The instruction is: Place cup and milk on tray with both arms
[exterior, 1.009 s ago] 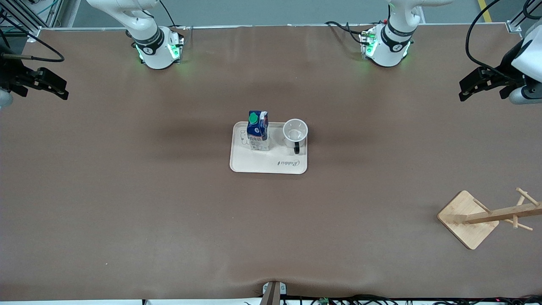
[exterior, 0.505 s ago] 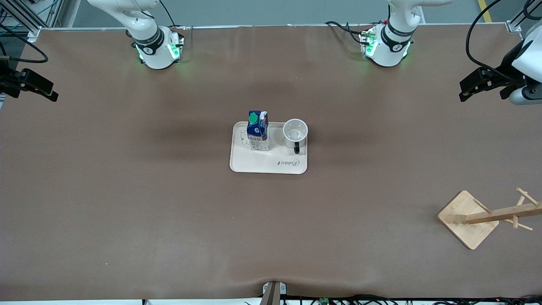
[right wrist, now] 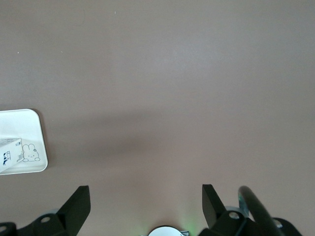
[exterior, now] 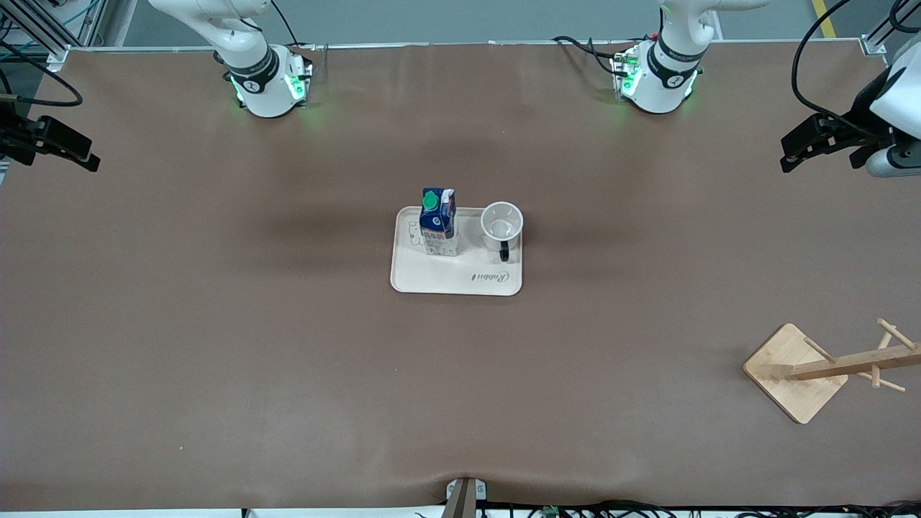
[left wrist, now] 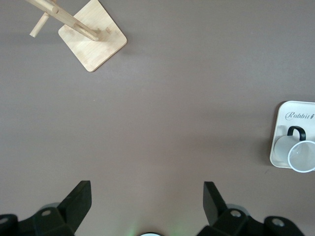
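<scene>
We find the milk (exterior: 438, 223) and the cup (exterior: 501, 226) both upright on the tray (exterior: 453, 282) at mid-table, the milk toward the right arm's end and the cup beside it, handle toward the front camera. Neither has shifted over the last second. The right gripper (exterior: 70, 150) has drawn back to the table's edge and halted; the left gripper (exterior: 809, 142) has stayed parked at its own end. Both have fingers spread and empty. We judge placement complete.
</scene>
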